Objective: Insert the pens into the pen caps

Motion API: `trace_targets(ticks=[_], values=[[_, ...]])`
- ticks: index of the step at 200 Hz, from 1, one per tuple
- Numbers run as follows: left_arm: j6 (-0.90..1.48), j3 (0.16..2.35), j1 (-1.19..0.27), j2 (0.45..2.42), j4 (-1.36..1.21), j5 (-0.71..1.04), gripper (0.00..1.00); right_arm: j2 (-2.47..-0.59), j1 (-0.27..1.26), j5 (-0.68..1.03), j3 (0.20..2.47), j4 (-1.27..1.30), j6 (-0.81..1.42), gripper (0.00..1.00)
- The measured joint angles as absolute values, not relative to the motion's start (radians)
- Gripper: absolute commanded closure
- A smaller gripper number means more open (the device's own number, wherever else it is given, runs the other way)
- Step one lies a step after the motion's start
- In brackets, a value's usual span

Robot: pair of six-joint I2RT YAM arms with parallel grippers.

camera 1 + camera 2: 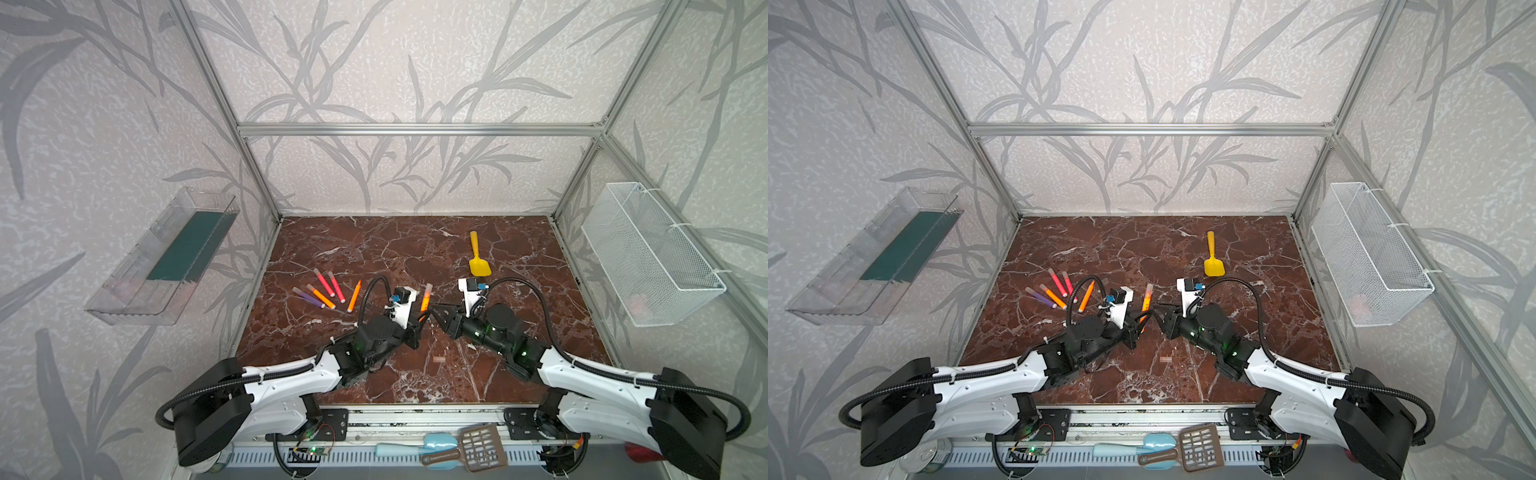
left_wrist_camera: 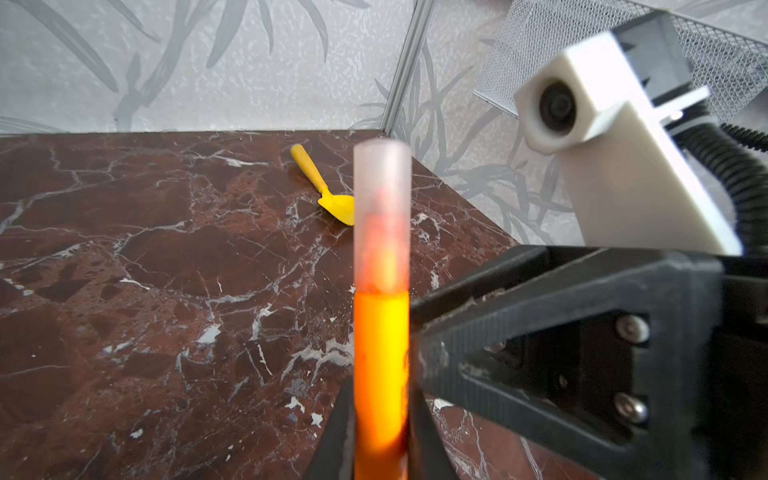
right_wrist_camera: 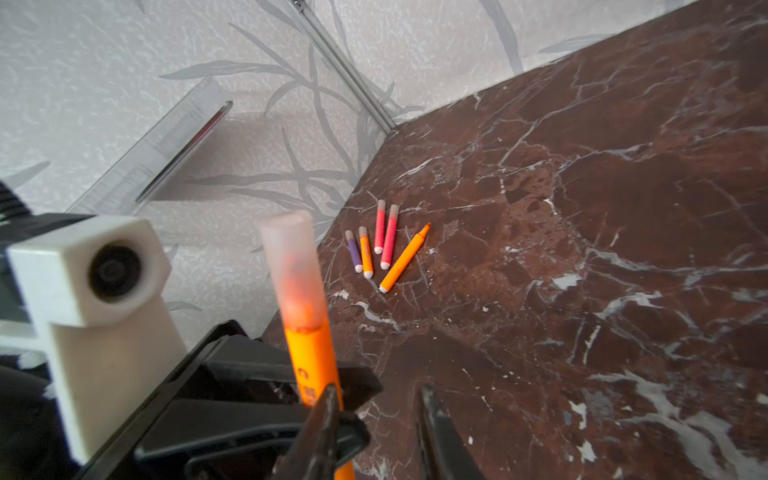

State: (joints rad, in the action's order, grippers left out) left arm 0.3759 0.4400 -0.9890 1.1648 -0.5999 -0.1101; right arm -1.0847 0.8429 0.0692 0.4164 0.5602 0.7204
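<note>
My left gripper (image 2: 381, 399) is clamped on the lower barrel of an orange pen (image 2: 380, 332), which sticks out past my fingertips with a cap (image 2: 382, 208) seated over its tip. My right gripper (image 3: 378, 399) stands just beside that pen, jaws parted and empty. Five more pens (image 3: 386, 245) lie fanned on the table beyond my left gripper — four capped, one orange bare — and a loose cap (image 1: 438, 360) lies nearer than both grippers, between my arms.

Capped orange pen (image 1: 425, 300) held, loose cap (image 1: 439, 360) nearby
</note>
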Motion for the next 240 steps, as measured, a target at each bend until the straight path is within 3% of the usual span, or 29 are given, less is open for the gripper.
trace_targets(ticks=[48,78,143,214,240], values=[[0.367,0.44,-0.989,1.162,-0.607,-0.13,1.0,-1.049,0.841,0.041,0.402,0.498,0.707,0.66],[0.35,0.44,-0.989,1.163,-0.607,-0.117,1.0,-0.992,0.841,0.022,0.395,0.474,0.698,0.51],[0.283,0.44,-0.989,1.22,-0.627,0.017,1.0,-0.928,0.841,0.024,0.397,0.474,0.68,0.43],[0.245,0.436,-0.994,1.269,-0.668,0.096,1.0,-0.962,0.834,0.025,0.428,0.474,0.68,0.43],[0.238,0.436,-0.994,1.283,-0.677,0.103,1.0,-0.962,0.833,0.024,0.431,0.473,0.679,0.52]])
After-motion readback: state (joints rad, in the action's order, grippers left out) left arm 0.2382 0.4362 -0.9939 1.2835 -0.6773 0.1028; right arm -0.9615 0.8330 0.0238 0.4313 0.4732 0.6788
